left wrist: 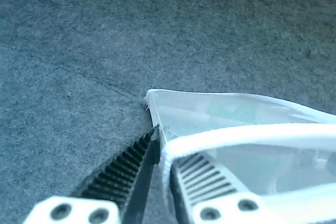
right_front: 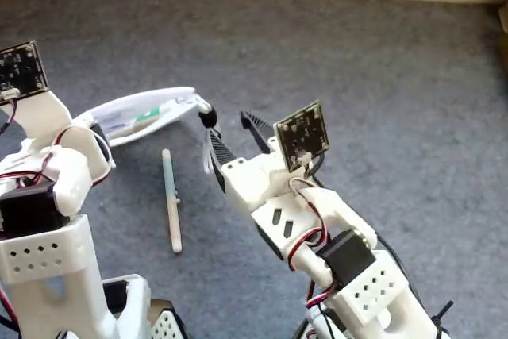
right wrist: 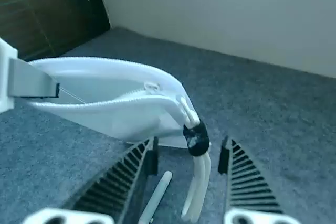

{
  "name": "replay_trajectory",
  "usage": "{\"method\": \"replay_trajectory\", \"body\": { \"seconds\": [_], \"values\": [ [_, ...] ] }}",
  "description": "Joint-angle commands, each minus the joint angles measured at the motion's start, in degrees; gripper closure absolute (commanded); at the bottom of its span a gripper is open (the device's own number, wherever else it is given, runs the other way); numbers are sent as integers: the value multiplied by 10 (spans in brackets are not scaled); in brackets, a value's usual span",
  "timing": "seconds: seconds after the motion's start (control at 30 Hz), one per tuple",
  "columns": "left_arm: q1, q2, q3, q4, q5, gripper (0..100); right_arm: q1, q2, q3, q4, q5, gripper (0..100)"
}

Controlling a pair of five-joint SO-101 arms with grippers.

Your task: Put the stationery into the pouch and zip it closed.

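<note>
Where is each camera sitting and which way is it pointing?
High view: fixed above the table, looking down; left arm, right arm, pouch and pen show.
Left wrist view: on the left arm, facing along the left gripper, shut on the pouch's corner.
Right wrist view: on the right arm, facing the strap inside the open right gripper.
Shared: all three see the pouch.

Cannot make out what lies inside the pouch (right_front: 151, 111) from the high view: just a blurred streak of green and white through the clear wall, perhaps a pen, with the end toward the left arm (right_front: 59, 168) hidden behind that arm. Cut off again at the picture's edge in the left wrist view, contents smeared. Half hidden behind a finger (right wrist: 123, 174) of the right gripper (right wrist: 189, 148) and clipped at the edge: the loose pen (right wrist: 158, 192).
</note>
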Motion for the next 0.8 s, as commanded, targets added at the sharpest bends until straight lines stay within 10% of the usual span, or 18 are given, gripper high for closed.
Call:
{"method": "replay_trajectory", "body": {
  "seconds": [0.0,0.77],
  "values": [
    [-19,-12,-29,-28,8,993,-39,32,16,11,-21,810],
    [-50,-12,-30,-37,17,993,-147,613,-260,-6,-202,810]
  ]
}}
